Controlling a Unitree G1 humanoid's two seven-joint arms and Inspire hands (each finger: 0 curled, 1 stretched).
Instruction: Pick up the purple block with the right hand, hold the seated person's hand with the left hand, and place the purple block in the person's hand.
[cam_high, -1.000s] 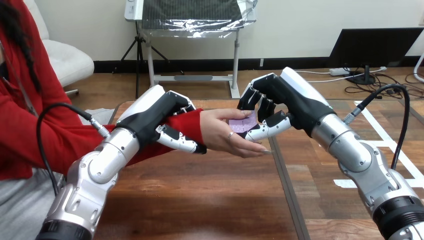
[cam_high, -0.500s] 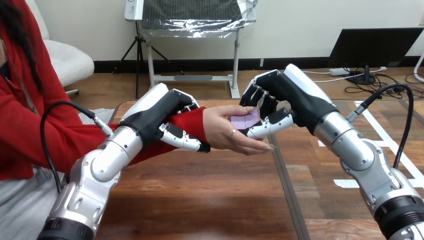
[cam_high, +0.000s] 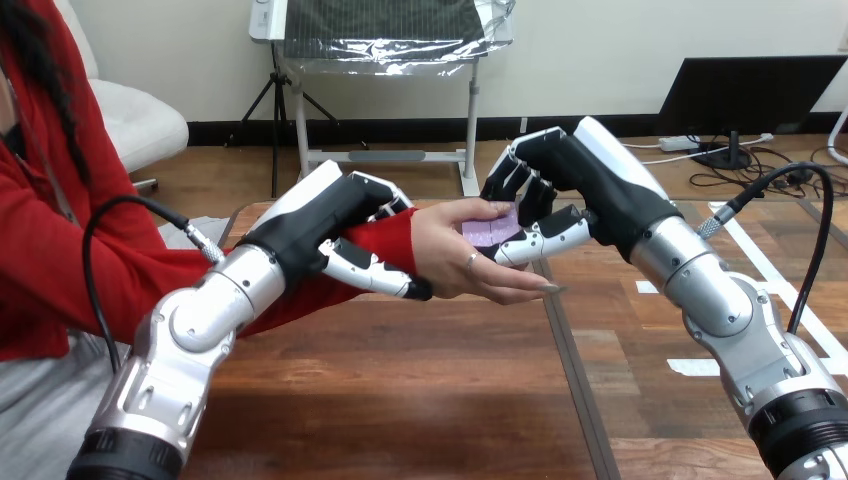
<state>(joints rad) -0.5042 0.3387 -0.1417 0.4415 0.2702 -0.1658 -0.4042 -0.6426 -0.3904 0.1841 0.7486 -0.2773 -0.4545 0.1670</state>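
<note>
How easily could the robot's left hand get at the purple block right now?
Probably not, as things stand. The left hand is curled round the person's wrist, and the purple block lies further along, on the person's hand, with the right hand pinching it.

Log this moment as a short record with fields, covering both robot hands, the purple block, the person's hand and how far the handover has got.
left hand: fingers and thumb curled round the person's wrist
right hand: pinches the purple block between thumb and fingers
block position: at the palm of the person's hand, seemingly touching it
person's hand: on its side, thumb uppermost, raised above the table
stage: block at the palm, not yet released
</note>
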